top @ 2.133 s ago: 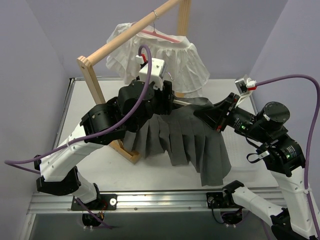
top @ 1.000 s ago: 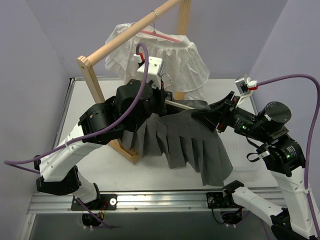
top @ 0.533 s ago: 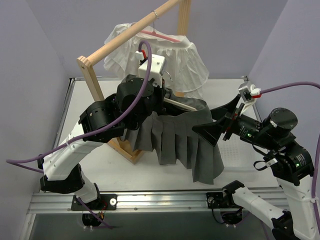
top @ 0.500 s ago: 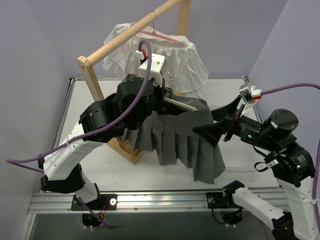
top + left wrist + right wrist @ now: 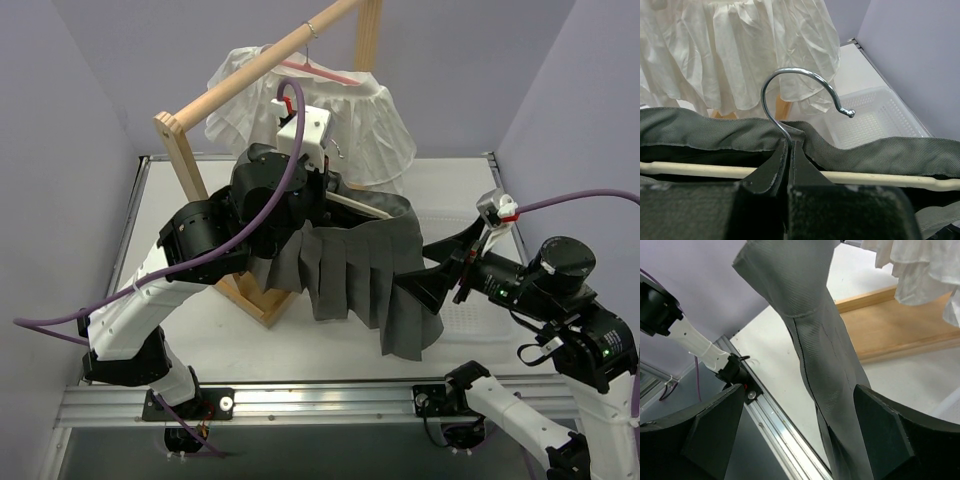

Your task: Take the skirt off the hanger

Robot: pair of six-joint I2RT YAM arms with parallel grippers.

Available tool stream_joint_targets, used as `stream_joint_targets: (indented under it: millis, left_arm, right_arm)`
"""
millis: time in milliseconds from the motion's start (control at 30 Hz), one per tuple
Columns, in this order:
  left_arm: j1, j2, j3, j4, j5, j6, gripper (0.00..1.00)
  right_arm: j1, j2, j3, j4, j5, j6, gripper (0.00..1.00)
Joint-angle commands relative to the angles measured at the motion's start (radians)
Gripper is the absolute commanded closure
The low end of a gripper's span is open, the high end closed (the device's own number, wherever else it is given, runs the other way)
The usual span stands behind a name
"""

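Observation:
A grey pleated skirt (image 5: 345,265) hangs by its waistband from a cream hanger (image 5: 362,209) held above the table. My left gripper (image 5: 322,188) is shut on the hanger's metal hook (image 5: 796,70) at its neck, just above the cream bar (image 5: 867,177). In the left wrist view the gripper (image 5: 789,146) has both fingers pressed together on the wire. My right gripper (image 5: 440,272) stands open beside the skirt's right end. In the right wrist view the gripper (image 5: 798,390) has the skirt's hanging edge (image 5: 822,350) passing loosely between its wide-apart fingers.
A white ruffled skirt (image 5: 345,110) hangs on a pink hanger from the wooden rack (image 5: 245,88) at the back. The rack's base board (image 5: 900,330) lies on the table. A white perforated basket (image 5: 875,117) sits at the right. The metal table rail (image 5: 777,437) runs along the near edge.
My right gripper opened, let the skirt's right end go and drew back toward the near right. The freed end still hangs beside that gripper. The left gripper closed on the hanger's hook.

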Motion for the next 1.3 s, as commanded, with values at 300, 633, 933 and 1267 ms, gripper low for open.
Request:
stream_joint_targets:
  millis: [300,633,933,1267]
  left_arm:
    - [-0.004,-0.046,0.051,0.05,-0.032,0.034,0.98]
    - [-0.004,-0.057,0.053,0.054,-0.052,0.051,0.98]
    - [-0.003,-0.073,-0.01,0.114,-0.106,0.088,0.98]
    - [0.013,-0.116,-0.104,0.263,-0.164,0.156,0.98]
  right_arm:
    - [-0.005,-0.006,-0.064,-0.032,0.034,-0.028,0.56]
    - [-0.005,-0.012,-0.067,-0.049,0.041,-0.038,0.9]
    - [-0.005,-0.033,0.002,-0.103,0.159,-0.033,1.0]
    - [0.0,-0.095,0.172,-0.225,0.377,0.03,1.0]
